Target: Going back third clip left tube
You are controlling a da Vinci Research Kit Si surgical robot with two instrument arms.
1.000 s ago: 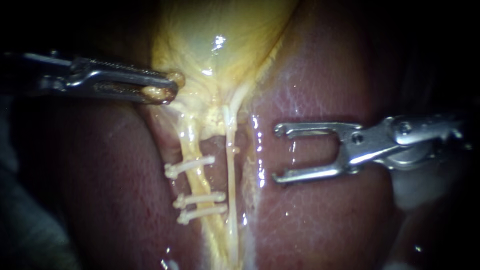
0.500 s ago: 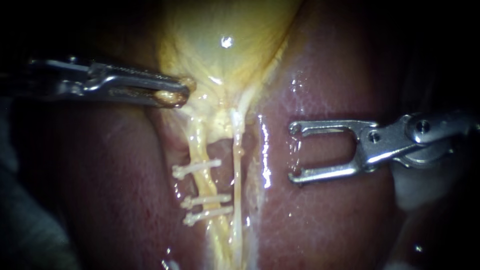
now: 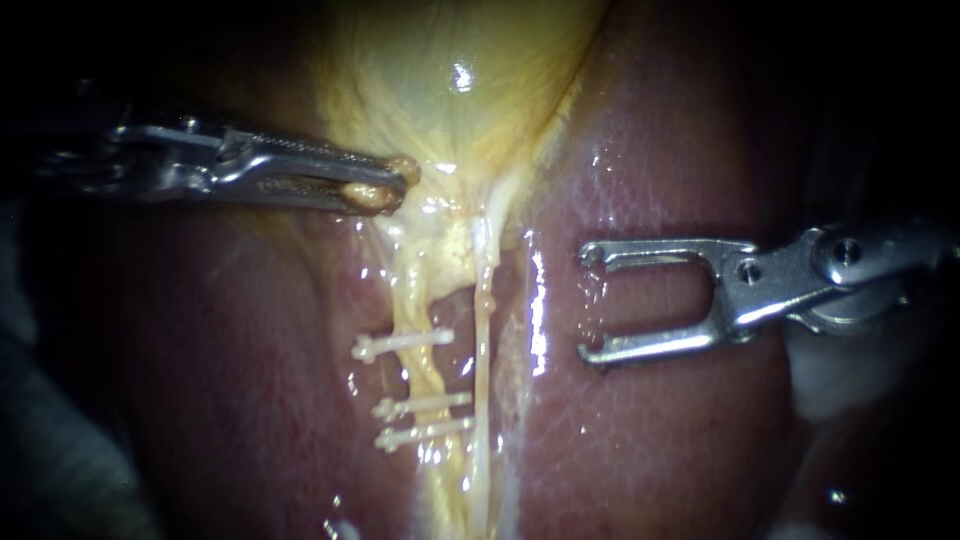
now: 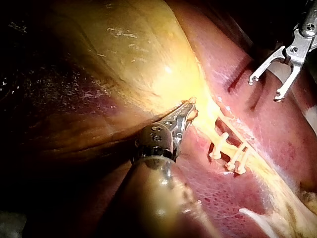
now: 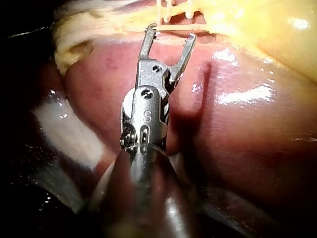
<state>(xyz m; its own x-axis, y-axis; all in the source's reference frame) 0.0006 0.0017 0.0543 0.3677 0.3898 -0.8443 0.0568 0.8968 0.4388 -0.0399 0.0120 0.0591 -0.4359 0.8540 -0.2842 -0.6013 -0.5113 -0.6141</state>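
Note:
The yellow gallbladder (image 3: 450,80) narrows into two tubes that run down between the lobes of the red liver (image 3: 650,430). The left tube (image 3: 415,300) carries three white clips: one (image 3: 402,343) higher up and two (image 3: 422,405) (image 3: 425,435) close together below. The thin right tube (image 3: 483,350) is bare. My left instrument (image 3: 385,185) is shut on yellow tissue at the gallbladder's neck, also seen from its wrist (image 4: 188,111). My right instrument (image 3: 590,305) hangs over the liver to the right of both tubes. Its jaws are open and empty (image 5: 171,32), with the clips (image 5: 168,7) just ahead.
A pale gauze strip (image 5: 64,129) lies beside my right instrument's shaft, over the liver's edge. Wet glare streaks the liver (image 3: 537,310) next to the tubes. My right instrument (image 4: 275,74) shows beyond the clips (image 4: 230,153) in the left wrist view.
My left instrument has moved right with the gallbladder neck in its jaws, and the tubes and clips followed. My right instrument backed a little to the right, jaws still open.

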